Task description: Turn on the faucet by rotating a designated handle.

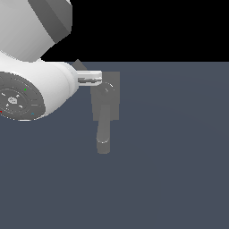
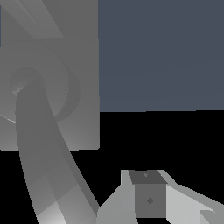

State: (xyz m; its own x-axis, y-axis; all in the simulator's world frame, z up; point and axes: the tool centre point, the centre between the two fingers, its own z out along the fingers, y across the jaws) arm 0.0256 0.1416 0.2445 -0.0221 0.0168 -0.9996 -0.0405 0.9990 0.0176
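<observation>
The faucet (image 1: 105,107) hub sits just beside the jaws' tip.

Flat, even simulator light, dim overall. No cast shadow around the faucet (image 1: 106,107) on the slate-blue surface (image 1: 179,156). Small bright glare on the shiny end effector (image 1: 89,78) just beside the faucet's hub. Coarse, blocky rendering with soft edges in the exterior view. Pure black above the surface. In the wrist view, pale sheen low on the spout (image 2: 48,175); faceted shading, no blur.
</observation>
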